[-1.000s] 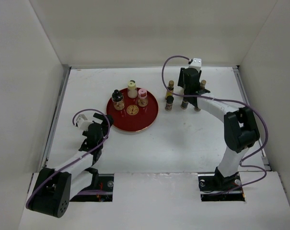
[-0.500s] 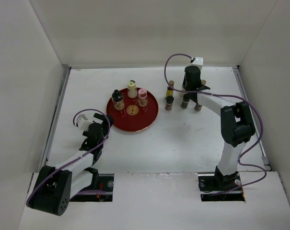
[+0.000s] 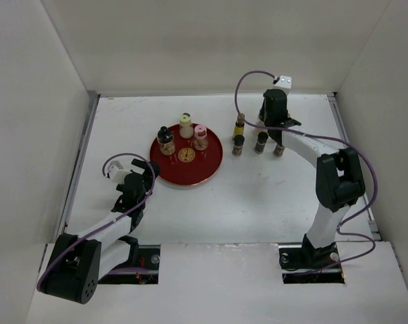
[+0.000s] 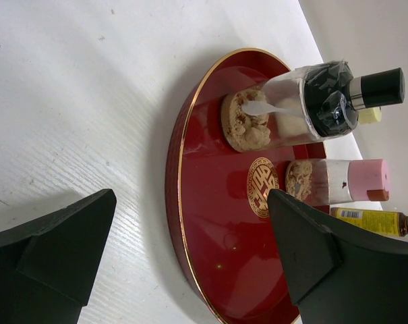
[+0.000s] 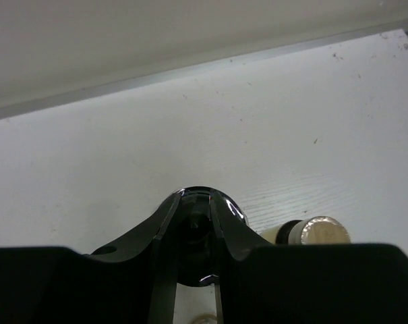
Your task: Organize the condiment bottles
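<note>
The red tray (image 3: 190, 174) holds three condiment bottles: a black-capped one (image 3: 166, 140), a cream-capped one (image 3: 185, 125) and a pink-capped one (image 3: 200, 136). To the tray's right stand a slim yellow bottle (image 3: 239, 125) and dark-capped ones (image 3: 238, 144) (image 3: 261, 142) (image 3: 279, 149). My right gripper (image 3: 274, 120) hangs over the back of that group. In the right wrist view its fingers (image 5: 164, 223) are shut on a round black cap (image 5: 202, 197). My left gripper (image 3: 137, 182) stands open at the tray's near-left rim (image 4: 180, 202).
White walls close in the table on the left, back and right. A pale-capped bottle (image 5: 318, 231) stands right beside my right gripper's fingers. The purple cables loop above both wrists.
My right gripper has moved a little toward the back wall and closed on the black cap. Two bottles still show in front of it. The left arm has stayed put.
</note>
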`<state>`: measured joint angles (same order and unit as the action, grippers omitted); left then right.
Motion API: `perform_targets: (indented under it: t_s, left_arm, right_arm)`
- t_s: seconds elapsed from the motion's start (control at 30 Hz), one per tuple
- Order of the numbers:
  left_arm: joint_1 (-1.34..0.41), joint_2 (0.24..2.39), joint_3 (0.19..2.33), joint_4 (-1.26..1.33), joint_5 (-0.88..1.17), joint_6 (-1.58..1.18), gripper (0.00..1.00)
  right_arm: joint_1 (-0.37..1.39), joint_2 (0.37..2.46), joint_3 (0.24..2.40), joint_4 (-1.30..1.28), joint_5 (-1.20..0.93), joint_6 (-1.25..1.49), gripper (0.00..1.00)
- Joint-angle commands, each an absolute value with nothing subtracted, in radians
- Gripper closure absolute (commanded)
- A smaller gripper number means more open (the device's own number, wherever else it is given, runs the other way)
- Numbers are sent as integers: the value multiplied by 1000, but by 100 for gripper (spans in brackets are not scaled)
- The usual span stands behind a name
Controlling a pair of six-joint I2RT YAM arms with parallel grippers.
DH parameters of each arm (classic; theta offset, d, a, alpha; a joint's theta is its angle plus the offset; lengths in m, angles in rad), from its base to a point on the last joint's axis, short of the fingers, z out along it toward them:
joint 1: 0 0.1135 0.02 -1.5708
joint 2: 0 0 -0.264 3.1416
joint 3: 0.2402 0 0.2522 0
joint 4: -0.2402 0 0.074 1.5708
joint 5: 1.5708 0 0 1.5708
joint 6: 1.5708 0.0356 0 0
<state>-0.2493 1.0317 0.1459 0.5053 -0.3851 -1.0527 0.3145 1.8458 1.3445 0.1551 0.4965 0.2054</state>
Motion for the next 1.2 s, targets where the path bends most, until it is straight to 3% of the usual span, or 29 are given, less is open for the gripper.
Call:
perform_targets:
  t_s: [0.0,0.23,0.47,0.77,1.17]
  left_arm:
    - [-246,1025,143,561,-390,-1048,0]
    - [-251,1019,138,568,-393,-1055,0]
    - [-234,1035,135,560,-387,-1092,0]
    - [-186,983,121,534,-371,-1109,0]
    - [-154,973,112,529,-322,-1121,0]
  right_arm:
    - [314,1666,1391,258,508,195,84]
    - [433,1480,1373,255,494,172,84]
    - [651,1436,1384,255,446,182,83]
    - [906,1633,1476,267,419,219,83]
    - [1041,1969,1649,328,455,249,84]
